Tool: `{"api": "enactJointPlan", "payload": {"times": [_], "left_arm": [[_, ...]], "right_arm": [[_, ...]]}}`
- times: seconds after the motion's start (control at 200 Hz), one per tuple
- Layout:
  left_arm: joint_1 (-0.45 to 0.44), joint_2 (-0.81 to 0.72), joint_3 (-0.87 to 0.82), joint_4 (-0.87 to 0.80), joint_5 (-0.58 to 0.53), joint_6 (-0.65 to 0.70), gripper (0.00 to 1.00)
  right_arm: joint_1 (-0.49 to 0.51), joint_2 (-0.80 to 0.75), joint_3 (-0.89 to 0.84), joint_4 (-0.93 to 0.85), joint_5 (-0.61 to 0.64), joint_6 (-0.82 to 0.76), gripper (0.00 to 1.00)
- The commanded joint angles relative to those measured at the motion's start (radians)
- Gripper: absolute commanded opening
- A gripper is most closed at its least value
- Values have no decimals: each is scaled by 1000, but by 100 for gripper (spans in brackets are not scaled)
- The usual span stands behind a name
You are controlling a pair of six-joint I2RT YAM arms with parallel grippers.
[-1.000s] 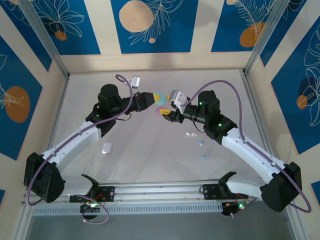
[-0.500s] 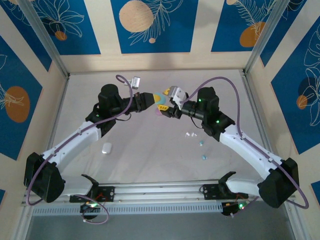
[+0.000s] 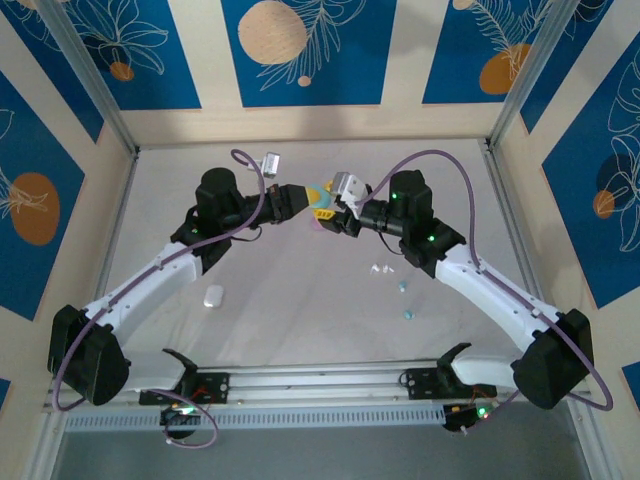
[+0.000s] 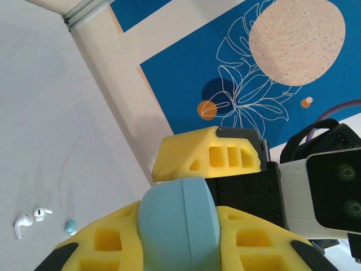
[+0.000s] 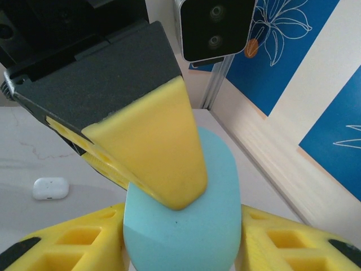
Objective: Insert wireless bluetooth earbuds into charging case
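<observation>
- The grey table [image 3: 300, 330] is seen from above, with the left arm [image 3: 160, 270] and right arm [image 3: 490, 290] brought nose to nose at its far middle.
- The left gripper [image 3: 303, 200] is clamped tight on the teal charging case [image 4: 179, 220], with one yellow finger [image 5: 152, 141] laid flat across the case.
- The right gripper [image 5: 181, 226] is set around the same case. Its fingers are still part open to either side and not yet clamped on it.
- A white charging case [image 3: 213, 296] is left lying closed on the table, near the left arm.
- The white earbuds [image 3: 378, 269] are spotted loose on the table beside the right arm, well apart from the held case.
- Two teal earbuds [image 3: 403, 286] are scattered just nearer than the white ones.
</observation>
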Motion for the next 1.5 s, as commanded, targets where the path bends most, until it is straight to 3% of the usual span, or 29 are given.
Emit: {"api": "enactJointPlan", "payload": {"times": [0.0, 1.095, 1.496], "left_arm": [[1, -10, 36, 31, 29, 4, 12], [1, -31, 40, 7, -2, 24, 11], [1, -36, 29, 28, 5, 13, 11]], "right_arm": [[-6, 10, 33, -34, 1, -24, 45], [-12, -44, -2, -122, 6, -85, 52], [-14, -58, -15, -70, 33, -56, 53]]}}
